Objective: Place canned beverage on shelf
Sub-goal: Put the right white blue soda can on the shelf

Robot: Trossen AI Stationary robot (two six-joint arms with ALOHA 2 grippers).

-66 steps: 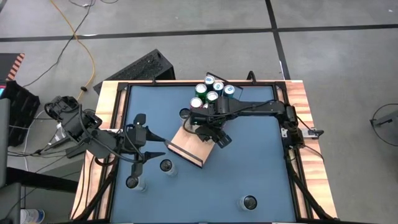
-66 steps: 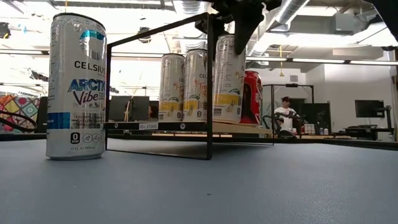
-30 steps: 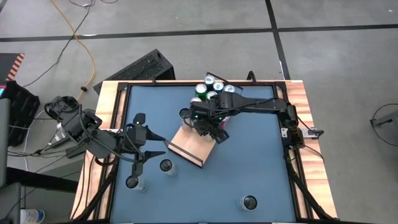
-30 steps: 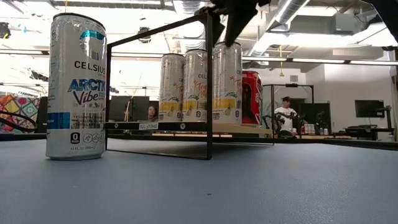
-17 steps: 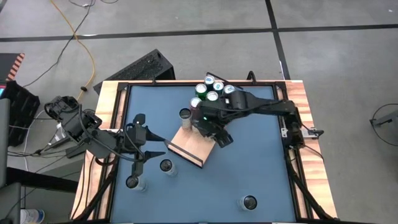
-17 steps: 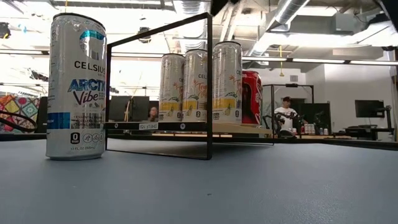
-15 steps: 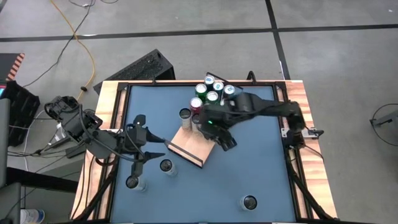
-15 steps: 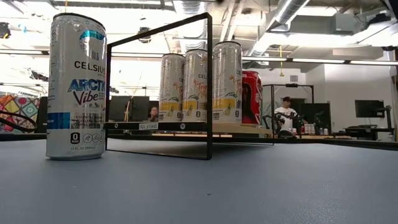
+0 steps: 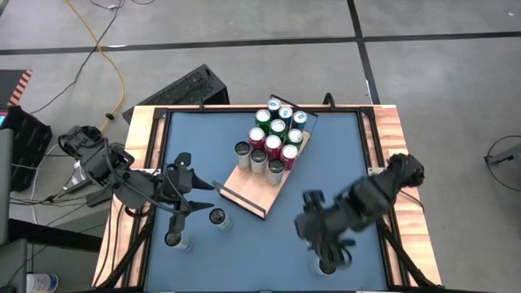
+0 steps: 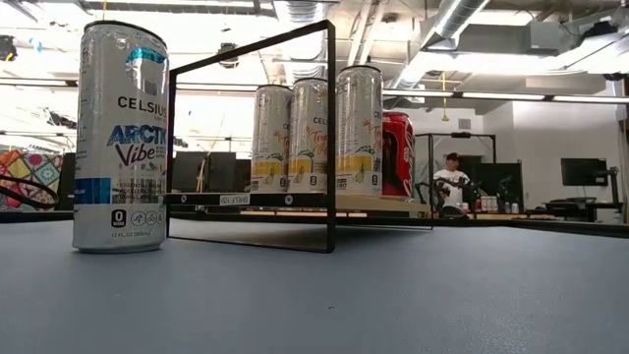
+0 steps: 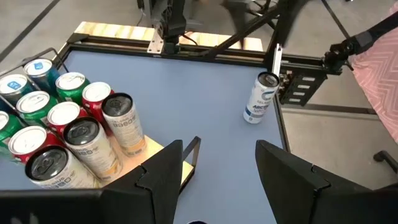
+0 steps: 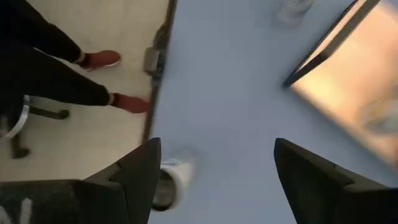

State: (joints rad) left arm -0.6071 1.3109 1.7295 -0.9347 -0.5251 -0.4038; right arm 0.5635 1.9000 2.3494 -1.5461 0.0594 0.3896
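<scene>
Shelf [image 9: 244,189] lying angled near mid-table, toward the far edge, far end packed with upright cans [image 9: 275,138]; near end bare wood. One more can [image 9: 242,150] standing just off the shelf's left side. Right gripper [image 9: 324,244] blurred near the table's [image 9: 342,163] front edge, jaws spread wide and empty over a lone can [image 9: 326,265]. Left gripper [image 9: 198,196] near the left edge, fingers parted, holding nothing, two cans [image 9: 217,216] close by.
</scene>
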